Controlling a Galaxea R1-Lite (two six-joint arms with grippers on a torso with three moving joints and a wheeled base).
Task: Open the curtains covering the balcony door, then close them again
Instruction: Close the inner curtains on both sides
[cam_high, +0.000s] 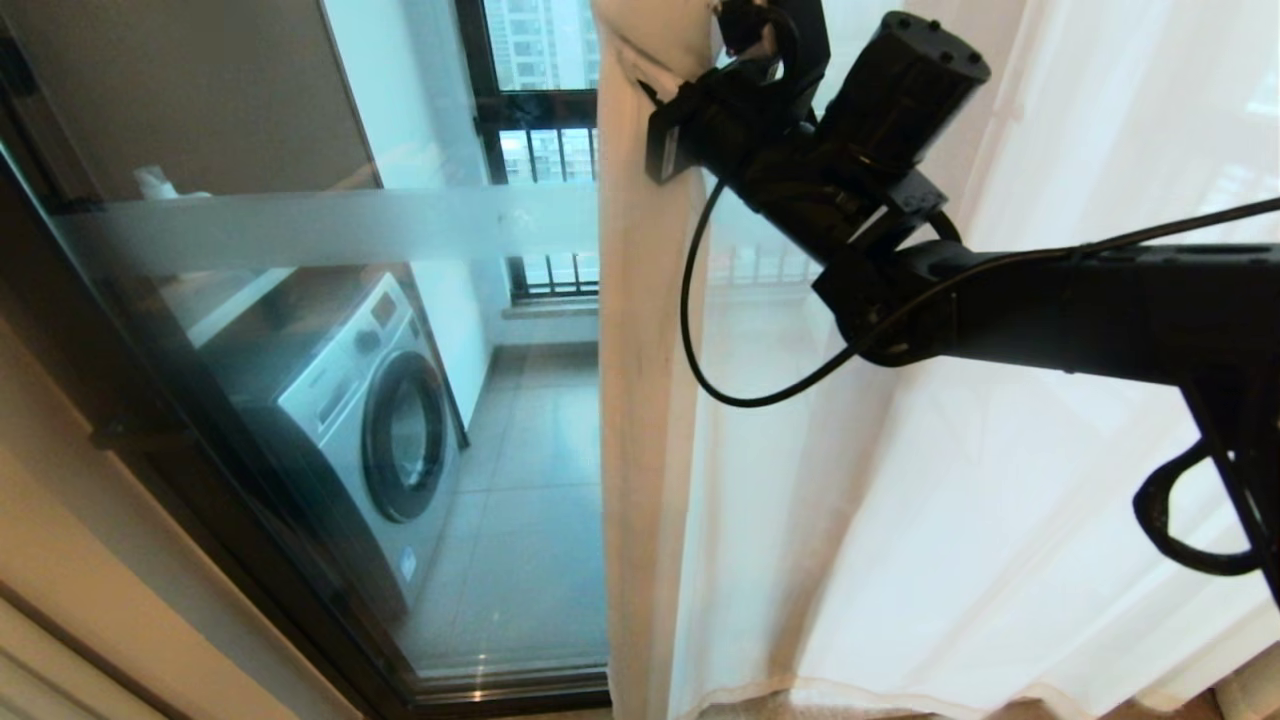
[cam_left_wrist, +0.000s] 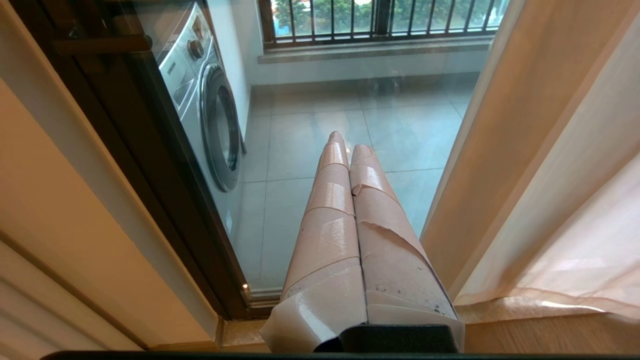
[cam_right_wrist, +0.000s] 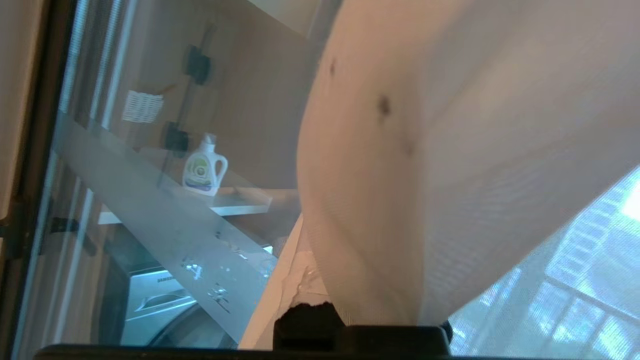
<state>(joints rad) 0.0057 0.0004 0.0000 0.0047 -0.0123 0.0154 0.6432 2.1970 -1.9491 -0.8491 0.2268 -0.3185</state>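
Observation:
The sheer white curtains (cam_high: 900, 500) hang over the right half of the view, and their thicker leading edge (cam_high: 645, 400) falls straight down the middle. Left of that edge the balcony door (cam_high: 300, 230) is bare, a glass panel with a frosted band in a dark frame. My right gripper (cam_high: 728, 45) is raised high at the leading edge and shut on the curtains. In the right wrist view the fabric (cam_right_wrist: 450, 150) drapes over the fingers and hides them. My left gripper (cam_left_wrist: 350, 142) points toward the glass door, its taped fingers (cam_left_wrist: 330, 200) pressed together and holding nothing.
Behind the glass stand a washing machine (cam_high: 370, 420), a detergent bottle (cam_right_wrist: 204, 167) on a shelf, and a black-barred window (cam_high: 545, 150). The dark door frame (cam_high: 200, 480) and a beige wall (cam_high: 60, 560) lie at the left. A black cable (cam_high: 700, 350) loops under my right arm.

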